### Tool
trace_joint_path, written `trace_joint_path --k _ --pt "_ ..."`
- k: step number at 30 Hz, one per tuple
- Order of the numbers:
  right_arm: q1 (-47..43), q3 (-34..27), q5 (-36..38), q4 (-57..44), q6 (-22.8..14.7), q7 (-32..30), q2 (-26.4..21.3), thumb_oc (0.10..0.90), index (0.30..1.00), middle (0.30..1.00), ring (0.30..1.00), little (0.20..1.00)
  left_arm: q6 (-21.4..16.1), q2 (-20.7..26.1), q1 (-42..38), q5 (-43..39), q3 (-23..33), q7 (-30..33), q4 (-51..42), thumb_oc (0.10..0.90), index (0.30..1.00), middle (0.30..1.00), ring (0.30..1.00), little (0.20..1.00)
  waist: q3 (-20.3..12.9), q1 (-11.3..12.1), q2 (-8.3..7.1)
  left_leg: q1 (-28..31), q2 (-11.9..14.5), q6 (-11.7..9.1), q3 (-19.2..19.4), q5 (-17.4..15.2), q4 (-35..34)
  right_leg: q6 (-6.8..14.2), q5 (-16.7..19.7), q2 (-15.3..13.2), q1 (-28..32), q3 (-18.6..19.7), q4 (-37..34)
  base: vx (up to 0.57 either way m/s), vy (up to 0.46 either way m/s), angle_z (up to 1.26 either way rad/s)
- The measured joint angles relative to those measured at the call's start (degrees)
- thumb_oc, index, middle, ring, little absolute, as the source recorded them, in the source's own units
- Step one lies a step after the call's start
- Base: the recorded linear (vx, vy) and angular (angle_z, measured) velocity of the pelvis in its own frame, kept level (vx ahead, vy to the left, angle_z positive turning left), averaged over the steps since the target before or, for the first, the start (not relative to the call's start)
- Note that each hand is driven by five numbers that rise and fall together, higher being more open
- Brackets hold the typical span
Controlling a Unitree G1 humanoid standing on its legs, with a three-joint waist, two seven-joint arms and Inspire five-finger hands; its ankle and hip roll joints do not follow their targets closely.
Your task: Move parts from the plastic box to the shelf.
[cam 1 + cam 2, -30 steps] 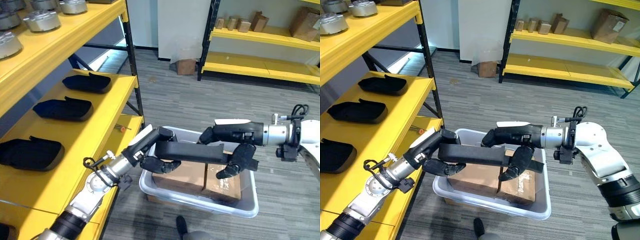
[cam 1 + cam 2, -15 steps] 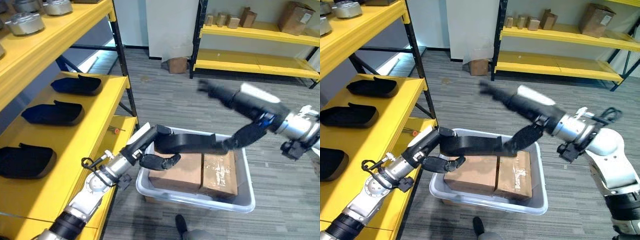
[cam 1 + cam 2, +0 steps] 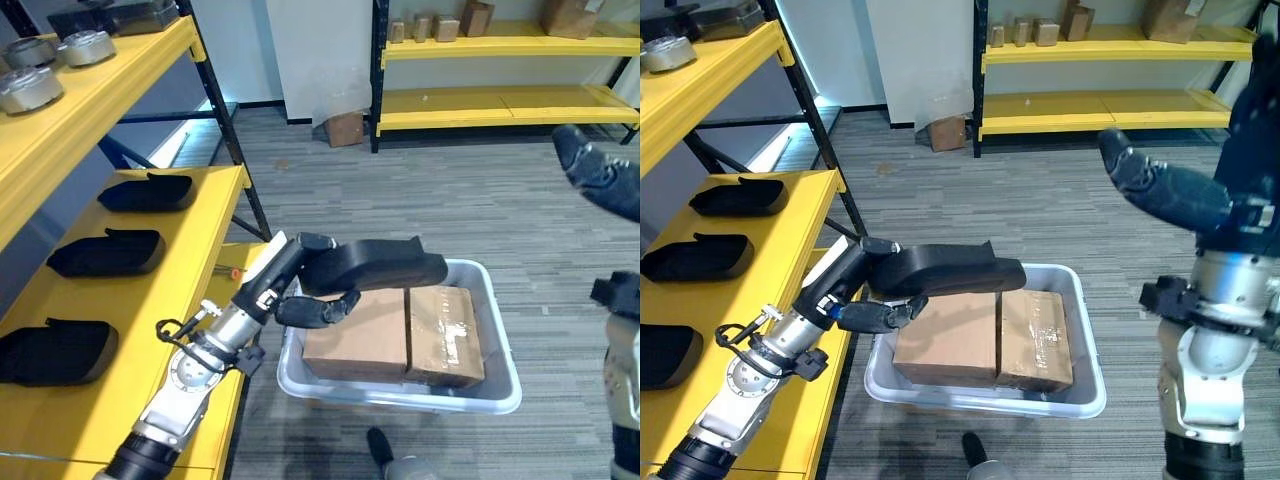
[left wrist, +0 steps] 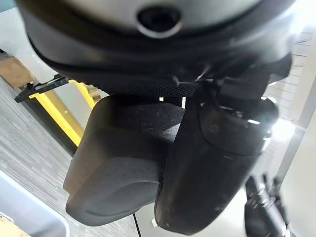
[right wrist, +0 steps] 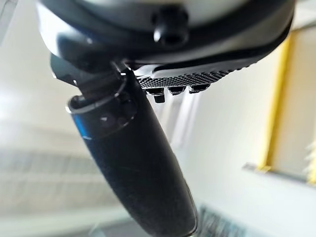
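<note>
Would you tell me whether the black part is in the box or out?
Out: the left hand holds the black part above the box.

The plastic box (image 3: 497,378) stands on the floor (image 3: 450,210), just right of the shelf (image 3: 180,290). Two cartons (image 3: 400,335) lie side by side in it.

Left arm reaches in from lower left, forearm angled up and forward. Left hand (image 3: 312,300) at arm's end, thumb under long black part (image 3: 375,268), fingers on its far upper side, clamping its near end; part juts out level toward right. Right arm raised high at right side, wrist up. Right hand (image 3: 1168,190) lifted well apart from left, holding nothing, fingers stretched out straight, pointing up.
</note>
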Motion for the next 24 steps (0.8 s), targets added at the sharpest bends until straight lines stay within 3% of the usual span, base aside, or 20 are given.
trace_joint_path --k 5,7,13,17,24 --pt "3.8 0.1 -1.4 4.3 -0.3 -10.0 5.2 0.9 1.0 1.0 1.0 1.0 0.8 0.0 0.6 0.4 0.0 2.7 -0.6 0.4 0.3 0.3 0.3 0.3 0.0 -1.7 0.95 -0.2 -0.4 0.1 0.5 -0.1 0.0 0.6 0.4 -0.2 -0.5 0.4 0.0 -0.01 0.057 -0.07" --pt "4.5 0.4 -0.2 7.5 1.5 -11.1 6.7 0.9 1.0 1.0 1.0 1.0 1.2 0.0 0.7 0.4 0.0 3.8 -0.6 0.4 0.3 0.3 0.3 0.3 0.1 -2.3 1.0 -0.2 -0.4 0.1 0.6 -0.1 0.0 0.6 0.4 -0.3 -0.5 0.4 0.0 -0.01 0.069 -0.02" --pt "11.9 10.2 0.2 11.7 7.9 -4.7 8.0 0.9 1.0 1.0 1.0 1.0 1.7 -0.5 1.6 4.4 0.0 5.8 -1.9 0.4 0.3 0.3 0.3 0.3 0.2 -2.7 1.21 -0.3 -0.6 0.2 0.4 -0.1 0.0 0.6 0.4 -0.4 -0.5 0.4 0.0 0.0 0.14 0.02" --pt "13.2 12.4 0.6 14.0 9.4 -0.3 8.2 0.9 1.0 1.0 1.0 1.0 2.1 -2.3 1.7 5.4 0.0 6.1 -1.9 0.4 0.3 0.3 0.3 0.3 0.3 -2.7 1.03 -0.5 -1.2 0.6 0.3 -0.3 0.0 1.1 0.4 -1.0 -0.6 0.3 0.3 -0.03 0.211 0.03" --pt "15.1 14.0 0.9 13.7 10.0 0.7 8.1 0.9 1.0 1.0 1.0 1.0 3.0 -3.5 0.7 7.7 -4.1 6.5 -3.0 0.4 0.3 0.3 0.3 0.3 0.8 -3.0 0.31 -1.3 -3.1 2.1 0.3 0.0 0.0 2.3 0.8 -3.1 -1.2 -0.1 0.4 -0.02 0.185 0.04"
